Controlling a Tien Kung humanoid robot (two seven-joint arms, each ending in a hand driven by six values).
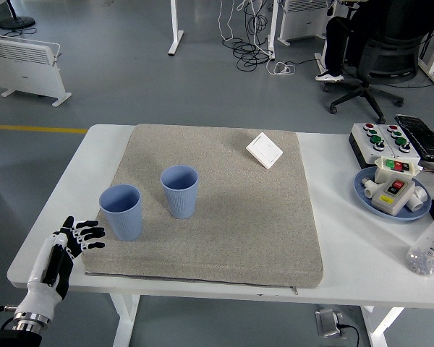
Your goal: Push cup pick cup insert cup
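Observation:
Two blue ribbed cups stand upright on a grey mat (231, 217). One cup (121, 211) sits at the mat's left edge; the other cup (180, 191) stands just right of it and slightly farther back, with a small gap between them. My left hand (79, 237) hovers at the table's near left corner, a short way left of and below the nearer cup. Its fingers are spread, pointing right toward the cup, and hold nothing. The right arm does not show.
A white switch plate (264, 150) lies at the mat's far right. On the table's right side are a blue plate (362, 194) with a button box, a control box (380, 139) with coloured buttons, and a clear bottle (428, 249). A seated person (347, 36) is in the background.

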